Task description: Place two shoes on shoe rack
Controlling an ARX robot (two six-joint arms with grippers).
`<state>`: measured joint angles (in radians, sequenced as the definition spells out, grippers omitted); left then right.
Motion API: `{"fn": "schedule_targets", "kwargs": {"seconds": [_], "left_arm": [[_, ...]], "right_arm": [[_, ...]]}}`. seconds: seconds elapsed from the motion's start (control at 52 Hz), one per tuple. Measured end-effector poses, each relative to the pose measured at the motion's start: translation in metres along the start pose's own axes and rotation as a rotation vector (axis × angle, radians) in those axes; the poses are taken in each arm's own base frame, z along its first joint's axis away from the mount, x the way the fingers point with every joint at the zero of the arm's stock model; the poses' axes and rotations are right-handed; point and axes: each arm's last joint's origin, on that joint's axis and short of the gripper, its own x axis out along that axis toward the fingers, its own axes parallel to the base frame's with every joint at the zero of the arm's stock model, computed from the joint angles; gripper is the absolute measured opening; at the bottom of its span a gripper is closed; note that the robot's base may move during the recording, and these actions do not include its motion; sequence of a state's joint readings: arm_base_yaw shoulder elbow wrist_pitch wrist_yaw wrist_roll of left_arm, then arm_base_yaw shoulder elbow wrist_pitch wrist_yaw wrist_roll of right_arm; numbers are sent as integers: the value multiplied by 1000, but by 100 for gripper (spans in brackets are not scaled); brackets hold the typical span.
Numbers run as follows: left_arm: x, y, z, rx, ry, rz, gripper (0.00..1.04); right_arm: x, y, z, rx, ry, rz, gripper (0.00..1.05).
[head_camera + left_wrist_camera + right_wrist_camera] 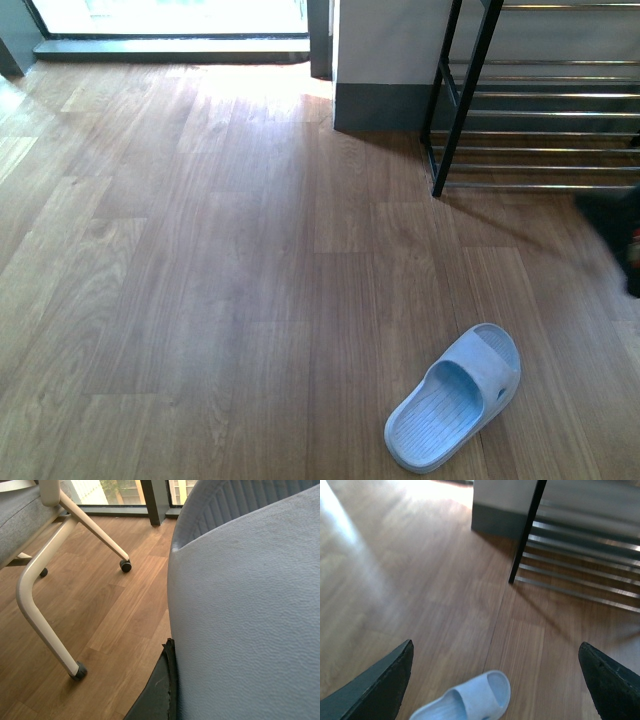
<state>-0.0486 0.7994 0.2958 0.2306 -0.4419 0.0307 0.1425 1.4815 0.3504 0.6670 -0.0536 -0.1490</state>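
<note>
The two shoes are light blue slippers. One slipper [455,397] lies sole down on the wooden floor at the front right, toe pointing toward the shoe rack [540,100], a black frame with chrome bars at the back right. My right gripper [495,644] hangs open above that slipper [470,697], its dark fingers [380,685] wide apart, the rack [580,555] beyond. The other slipper [240,615] fills the left wrist view, and the left gripper is shut on it with one dark finger [159,690] pressed against its side. The left gripper is out of the front view.
A white-legged chair [40,605] on black casters [80,671] stands near the left arm. A white wall corner with a grey skirting [380,105] adjoins the rack. A blurred dark shape [618,225] sits at the front view's right edge.
</note>
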Motion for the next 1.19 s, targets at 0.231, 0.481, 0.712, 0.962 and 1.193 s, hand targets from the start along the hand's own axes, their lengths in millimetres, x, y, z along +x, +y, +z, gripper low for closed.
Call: {"fn": "schedule_targets", "kwargs": {"seconds": [0.231,0.481,0.712,0.962,1.193], "left_arm": [[0,0,0,0,0,0,2],[0,0,0,0,0,0,2],[0,0,0,0,0,0,2],[0,0,0,0,0,0,2],[0,0,0,0,0,0,2]], "right_arm": [[111,7,-96,8,423,-13,96],[146,29,-161,17,632,39,96],[170,36,-182,15,670,54,96],[191,29,-208,-15,679,-15,96],[199,7,-228,-9,695,-117,96]]}}
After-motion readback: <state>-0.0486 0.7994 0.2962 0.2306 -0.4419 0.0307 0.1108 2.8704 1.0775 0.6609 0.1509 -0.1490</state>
